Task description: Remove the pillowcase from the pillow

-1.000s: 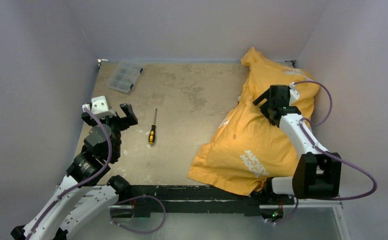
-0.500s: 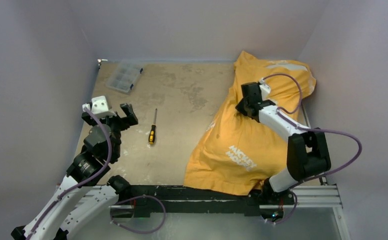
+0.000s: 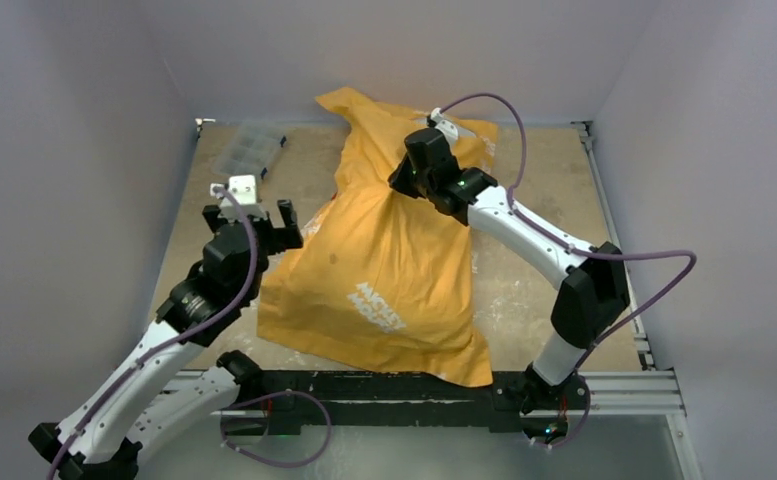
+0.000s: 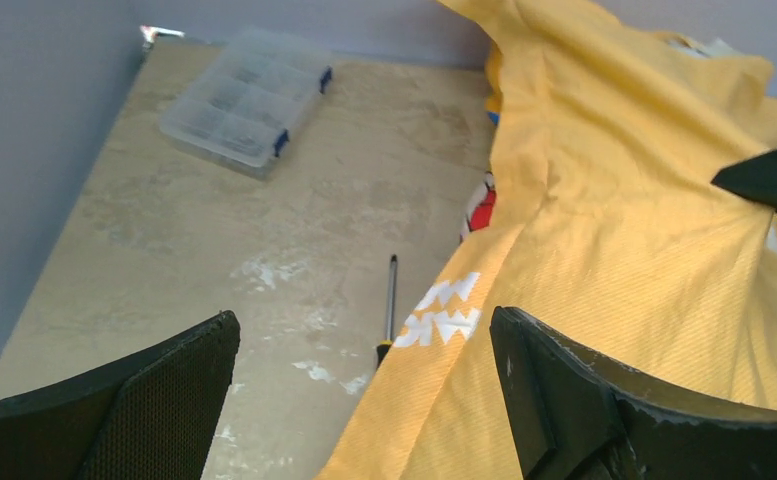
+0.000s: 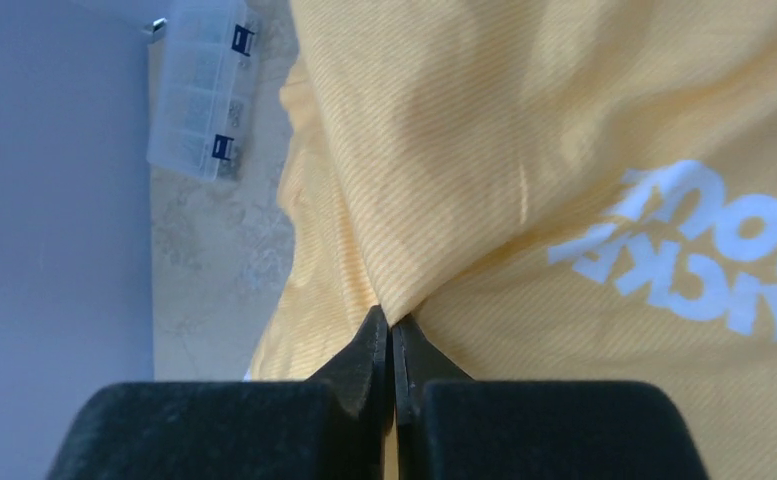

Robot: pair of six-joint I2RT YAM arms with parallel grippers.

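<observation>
The orange-yellow pillowcase (image 3: pixel 394 270) is lying across the middle of the counter (image 3: pixel 509 310), running from the far edge, where a fold is bunching up against the back wall, down to the near edge. I am seeing a bit of the white pillow at the far end. How much of it is inside the cloth I cannot tell, though the sack is looking fairly flat.

The right pincer (image 5: pixel 392 325) is reaching to the far end of the sack and is clenched on a pinch of the fabric, with creases fanning out from its tips. The left pincer (image 4: pixel 364 330) is standing released, jaws wide, just beside the sack's left edge and touching nothing. A screwdriver (image 4: pixel 391 290) is lying by that edge with its handle going under the cloth, and a clear plastic organiser box (image 4: pixel 239 100) is sitting in the far left corner.

To my eye the step in hand is gathering and positioning the sack by its far end. The next move is probably calling for the left pincer to close on the near left edge or hem, so the two can pull the cloth apart. It should be avoiding the screwdriver as it does so.
</observation>
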